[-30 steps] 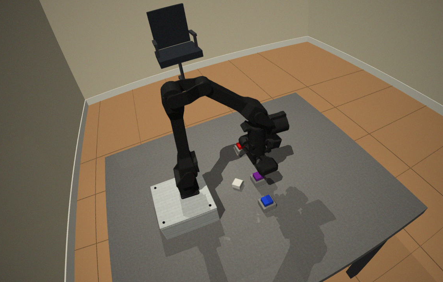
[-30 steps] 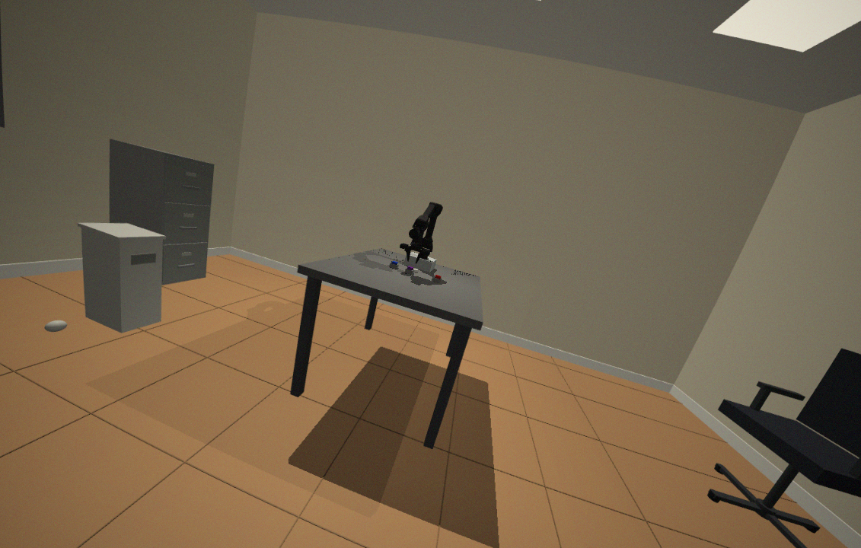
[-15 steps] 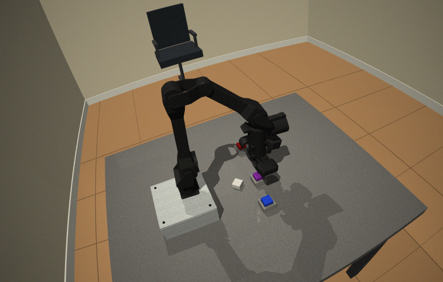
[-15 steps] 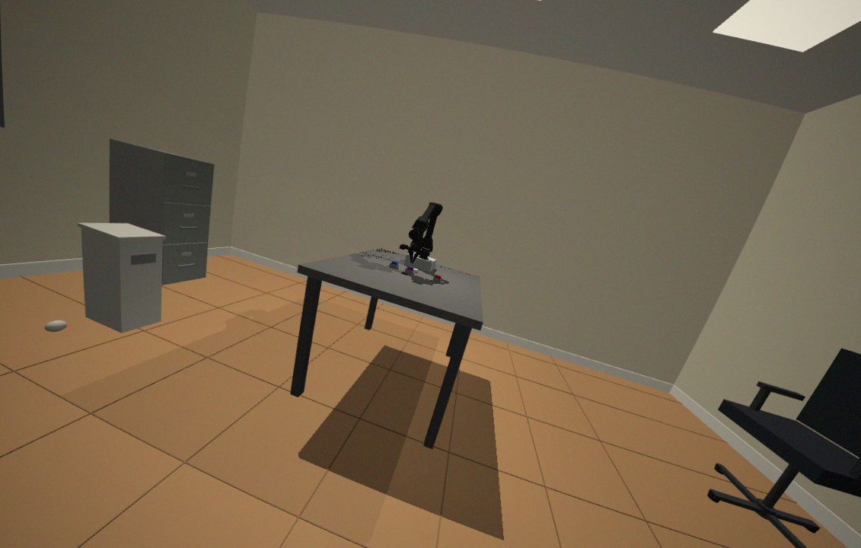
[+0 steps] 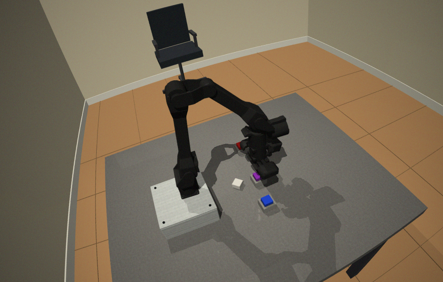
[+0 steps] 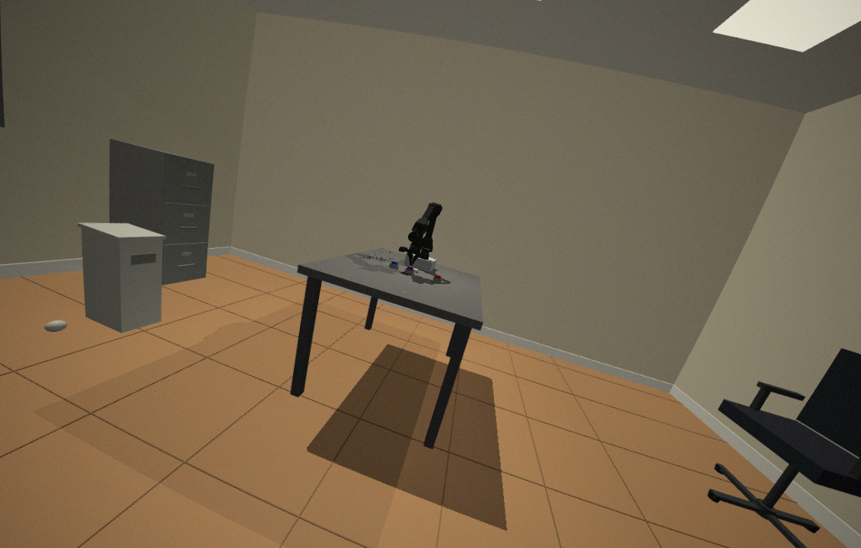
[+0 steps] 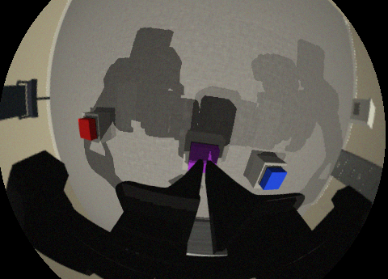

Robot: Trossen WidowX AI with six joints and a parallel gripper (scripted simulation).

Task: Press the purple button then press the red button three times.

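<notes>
End effector [image 5: 261,175] [image 7: 204,164] pointing down over purple button [image 5: 256,176] [image 7: 204,151], fingers closed together, nothing gripped; contact with button not tellable. Arm [image 5: 230,100] [image 6: 428,221] arching up from pale base block [image 5: 167,210], forearm sloping down to wrist. Wrist view: red button [image 5: 238,145] [image 7: 87,128] standing off to left of end effector, blue button [image 5: 266,200] [image 7: 273,178] nearer on right, table [image 5: 366,196] [image 6: 352,282] [image 7: 242,36] extending ahead. Top view: white block [image 5: 237,183] lying near purple button, on base side; table edges lying well apart from fingertips.

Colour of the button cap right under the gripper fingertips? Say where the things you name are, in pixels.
Purple [image 5: 256,176] [image 7: 204,150], clearest in the wrist view.
</notes>
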